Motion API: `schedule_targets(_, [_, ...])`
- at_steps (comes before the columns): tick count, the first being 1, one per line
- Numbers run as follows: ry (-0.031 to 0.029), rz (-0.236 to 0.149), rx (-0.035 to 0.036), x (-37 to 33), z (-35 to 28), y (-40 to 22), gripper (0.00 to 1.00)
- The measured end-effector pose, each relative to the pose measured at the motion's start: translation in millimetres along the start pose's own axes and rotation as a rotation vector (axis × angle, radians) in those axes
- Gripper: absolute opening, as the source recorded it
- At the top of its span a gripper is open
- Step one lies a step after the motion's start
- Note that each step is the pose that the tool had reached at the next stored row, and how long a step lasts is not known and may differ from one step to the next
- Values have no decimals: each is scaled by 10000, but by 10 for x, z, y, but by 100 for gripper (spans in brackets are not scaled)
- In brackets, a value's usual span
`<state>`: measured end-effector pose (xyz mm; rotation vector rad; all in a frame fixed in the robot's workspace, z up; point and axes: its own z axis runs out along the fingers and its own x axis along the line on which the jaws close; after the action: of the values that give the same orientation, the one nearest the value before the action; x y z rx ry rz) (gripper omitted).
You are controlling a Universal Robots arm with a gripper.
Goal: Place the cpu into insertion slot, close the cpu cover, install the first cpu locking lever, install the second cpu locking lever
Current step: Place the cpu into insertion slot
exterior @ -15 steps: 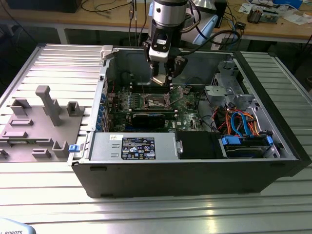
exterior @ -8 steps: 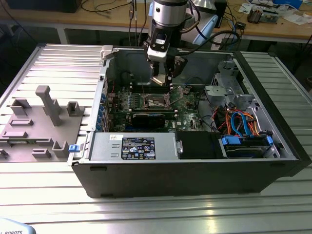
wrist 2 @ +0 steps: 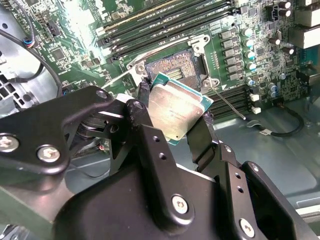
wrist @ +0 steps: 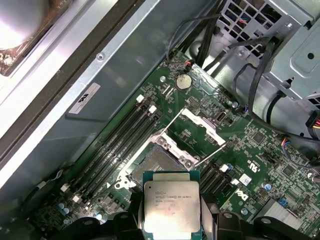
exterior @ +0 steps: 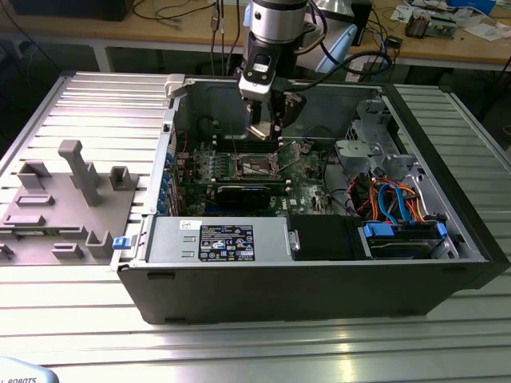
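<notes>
My gripper (wrist 2: 175,112) is shut on the cpu (wrist 2: 177,111), a flat square chip with a dull silver top and a green rim, held by two opposite edges between the black fingers (wrist 2: 200,137). The cpu (wrist: 171,205) hangs tilted just above and beside the insertion slot (wrist: 152,162), a dark square socket with a silvery rim on the green board. The cpu cover (wrist: 200,134) stands swung open next to the slot, and thin metal levers (wrist: 210,154) stick out unlatched. In the exterior view the gripper (exterior: 267,128) hovers inside the open computer case above the slot (exterior: 254,166).
Long black memory slots (wrist: 117,142) run beside the socket. The case walls (exterior: 172,136) enclose the board. A power supply (exterior: 219,239) lies in front, and a drive cage with coloured cables (exterior: 391,199) is on the exterior view's right. A grey fixture (exterior: 72,199) stands outside the case.
</notes>
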<state>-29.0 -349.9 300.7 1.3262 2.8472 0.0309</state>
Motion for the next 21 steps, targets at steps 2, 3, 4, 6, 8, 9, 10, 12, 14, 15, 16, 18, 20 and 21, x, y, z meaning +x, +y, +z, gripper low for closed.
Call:
schedule_targets(2, [-2,92,0,0,0,0,54])
schedule_targets(3, [-2,118,-1,0,0,0,54])
schedule_targets(4, [-3,175,-2,0,0,0,54])
schedule_targets(6, [-4,219,-2,0,0,0,54])
schedule_targets(8, [-6,301,-2,0,0,0,54])
schedule_targets(9, [-6,341,-2,0,0,0,54])
schedule_targets(10, [-8,416,-3,0,0,0,54])
schedule_targets(12, [-9,522,-4,0,0,0,54])
schedule_targets(14, [-10,548,-4,-1,0,1,54])
schedule_targets(15, [-11,601,-5,-1,1,1,54])
schedule_targets(16, [-12,643,-5,-1,1,1,54])
schedule_targets(18, [-13,698,-6,0,1,1,54])
schedule_targets(20, [-14,788,-6,-1,1,1,54])
schedule_targets(21, [-15,816,-7,-1,1,1,54])
